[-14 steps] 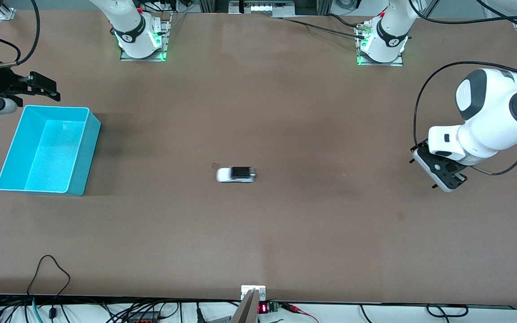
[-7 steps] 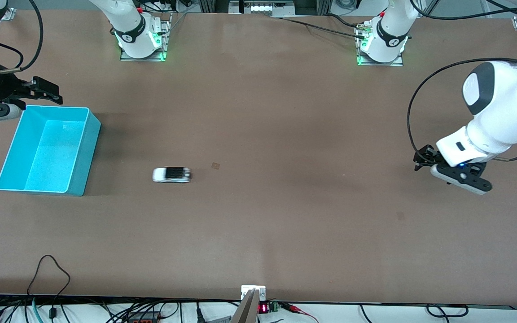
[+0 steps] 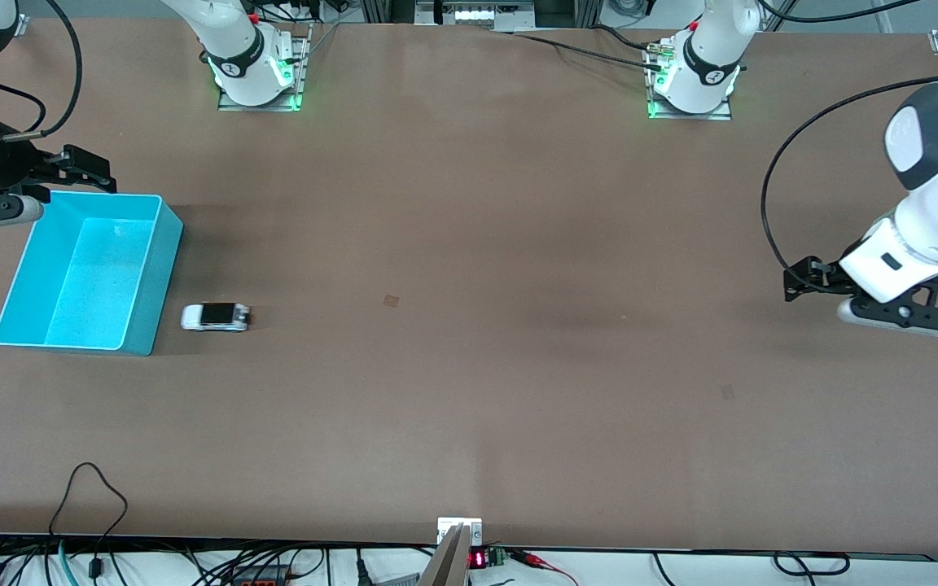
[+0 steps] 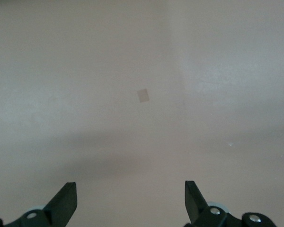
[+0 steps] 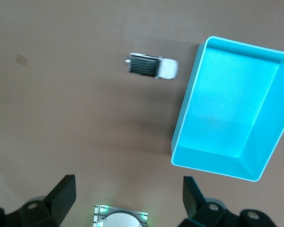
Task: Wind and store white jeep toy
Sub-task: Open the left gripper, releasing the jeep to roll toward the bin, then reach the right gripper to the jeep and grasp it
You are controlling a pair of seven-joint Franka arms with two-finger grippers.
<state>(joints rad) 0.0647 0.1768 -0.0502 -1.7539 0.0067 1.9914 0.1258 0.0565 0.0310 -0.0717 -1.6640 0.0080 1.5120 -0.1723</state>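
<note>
Front view: the white jeep toy (image 3: 215, 317) sits on the table just beside the cyan bin (image 3: 151, 268), at its 3 o'clock, while both the left gripper (image 3: 795, 289) and right gripper (image 3: 86, 169) hang open and empty; storing comes next, probably a right-arm pickup.

A cyan bin (image 3: 88, 273) sits on the brown table (image 3: 518, 203) toward the right arm's end — open-topped; a small square patch (image 3: 391, 300) lies mid-table.

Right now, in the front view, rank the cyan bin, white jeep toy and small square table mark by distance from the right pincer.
1. Cyan bin, just under the right pincer.
2. White jeep toy, beside the bin.
3. Small square mark, mid-table.
</note>
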